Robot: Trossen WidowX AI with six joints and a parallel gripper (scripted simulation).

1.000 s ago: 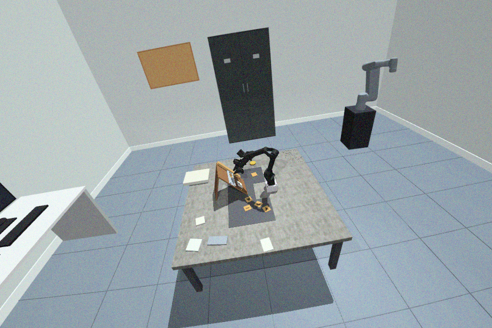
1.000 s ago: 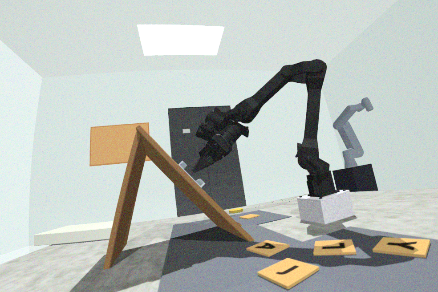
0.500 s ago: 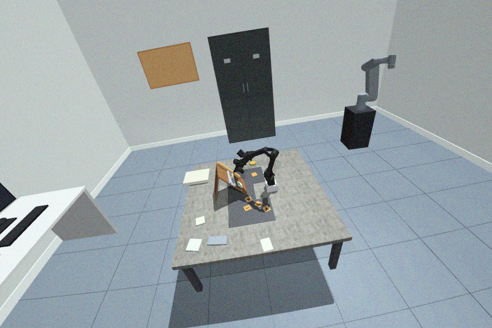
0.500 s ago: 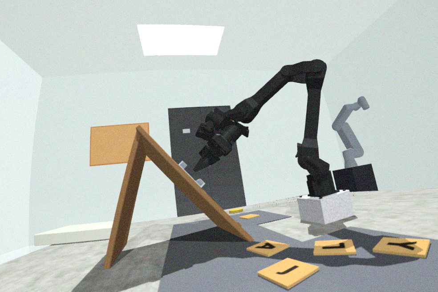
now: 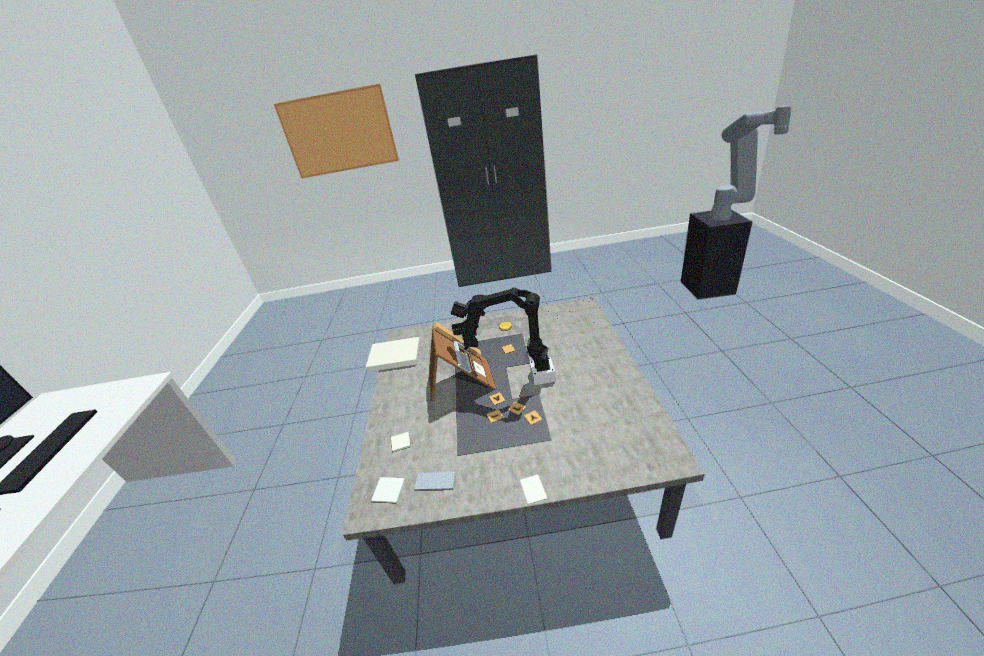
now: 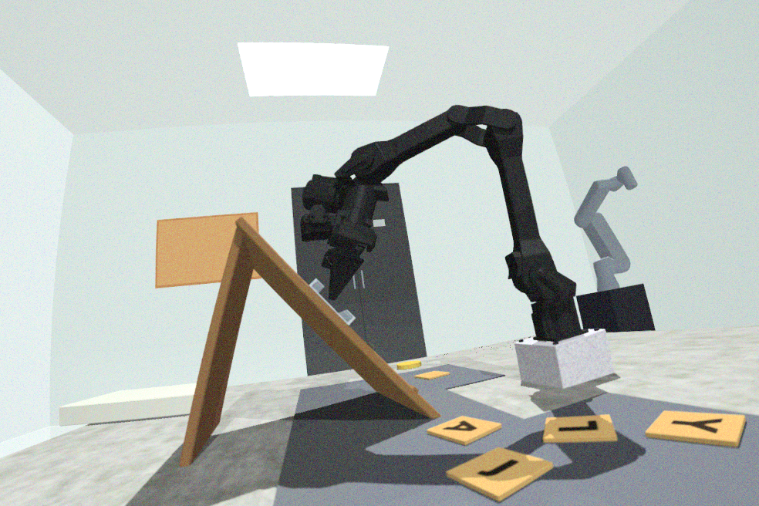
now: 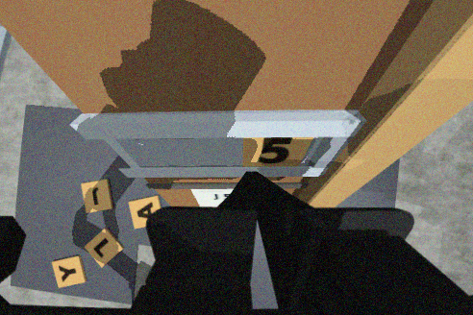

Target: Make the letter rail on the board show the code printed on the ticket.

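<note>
Four square yellow wooden tiles with black letters (image 5: 497,398) (image 6: 464,429) (image 7: 97,196); one square yellow wooden tile bearing a black 5 (image 7: 278,151); one slanted brown wooden board (image 5: 449,353) (image 6: 333,334) (image 7: 292,58).

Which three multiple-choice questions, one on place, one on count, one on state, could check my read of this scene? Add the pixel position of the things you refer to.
1. Where is the 5 tile (image 7: 277,151)?
A. On the mat
B. In the rail
C. Under the board

2. How many lettered tiles lie near the board's foot?
A. Two
B. Three
C. Four

3. How are the gripper's (image 6: 333,297) (image 7: 254,174) fingers?
A. Closed on nothing
B. Spread wide
C. Closed on a tile

Key:
1 B: it sits between the rail's (image 7: 177,124) strips.
2 C: A (image 6: 464,429) (image 7: 145,211), L (image 6: 579,428) (image 7: 103,247), J (image 6: 499,472) (image 7: 96,196) and Y (image 6: 696,426) (image 7: 68,272).
3 A: their tips meet with no tile between.
</note>
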